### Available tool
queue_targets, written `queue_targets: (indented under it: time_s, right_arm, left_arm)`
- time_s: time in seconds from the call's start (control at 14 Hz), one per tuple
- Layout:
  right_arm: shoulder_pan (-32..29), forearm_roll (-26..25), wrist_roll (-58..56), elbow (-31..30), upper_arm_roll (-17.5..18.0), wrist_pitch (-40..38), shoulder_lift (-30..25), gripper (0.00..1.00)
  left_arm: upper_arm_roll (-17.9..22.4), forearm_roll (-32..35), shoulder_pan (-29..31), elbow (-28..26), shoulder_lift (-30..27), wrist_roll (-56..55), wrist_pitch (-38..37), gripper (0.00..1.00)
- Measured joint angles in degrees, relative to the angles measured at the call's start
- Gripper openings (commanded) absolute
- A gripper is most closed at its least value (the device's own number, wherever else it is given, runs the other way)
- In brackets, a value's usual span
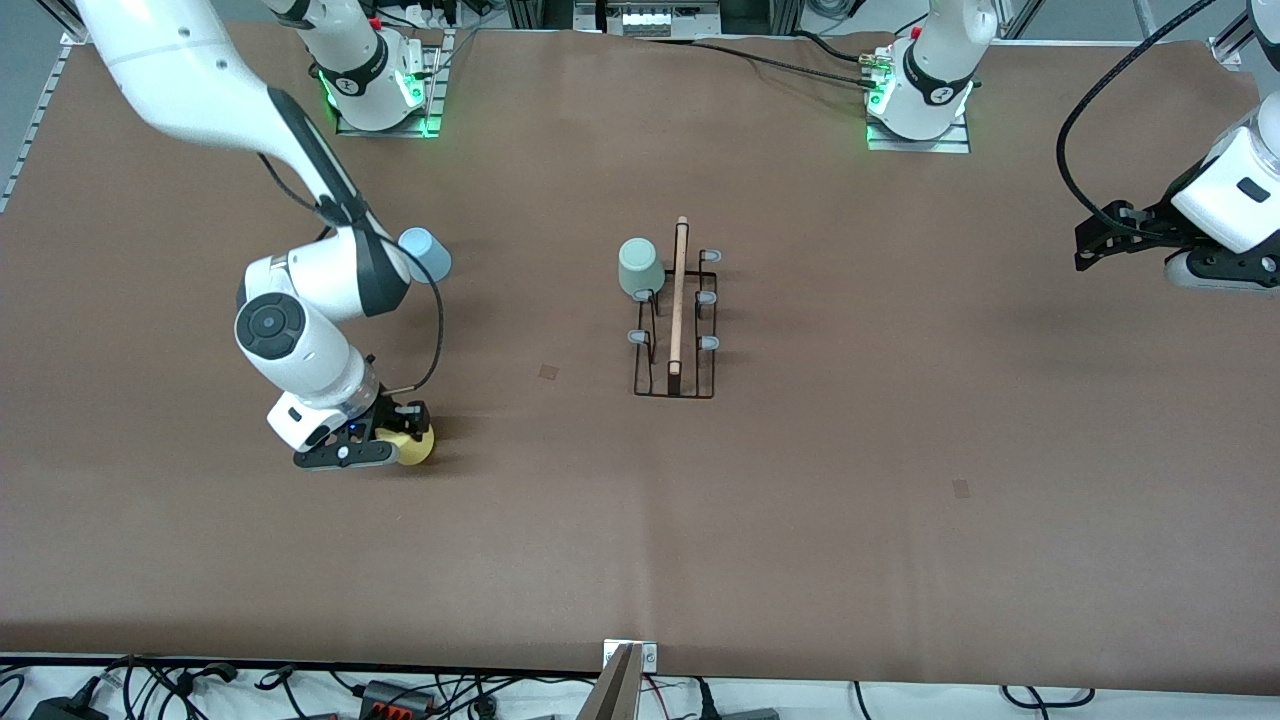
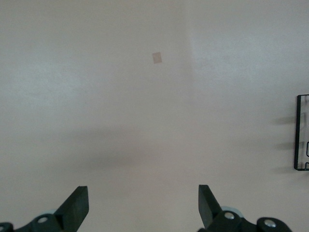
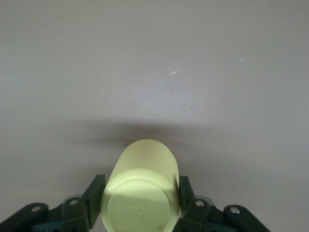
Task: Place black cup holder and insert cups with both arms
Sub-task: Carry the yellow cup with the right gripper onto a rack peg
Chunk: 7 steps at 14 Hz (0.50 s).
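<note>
The right gripper [image 1: 405, 437] is carrying the yellow cup [image 3: 141, 191] above the table, well apart from the black cup holder [image 1: 677, 325] toward the table's middle, while the left gripper [image 2: 143, 209] is waiting wide open, empty.

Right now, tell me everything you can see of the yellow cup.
The yellow cup is a small plain tumbler, apparently smooth plastic, pale yellow. It sits between the fingers of the right gripper, which press on its two sides, toward the right arm's end of the table. In the right wrist view its flat round end faces the camera. The front view shows only a yellow edge past the gripper.
</note>
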Motion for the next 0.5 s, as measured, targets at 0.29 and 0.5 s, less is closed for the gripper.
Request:
queue_targets:
  time_s: [0.29,0.5]
  right_arm:
    - [12.7,0.1,20.6,5.9,0.3,-15.0,-7.1,0.05]
    - [22.1,0.2,36.5,11.7,0.4,-18.3,-6.2,0.05]
  left_arm:
    - [0.0,0.0,0.0,0.0,0.0,0.0,0.0,1.00]
    - [0.0,0.0,0.0,0.0,0.0,0.0,0.0,1.00]
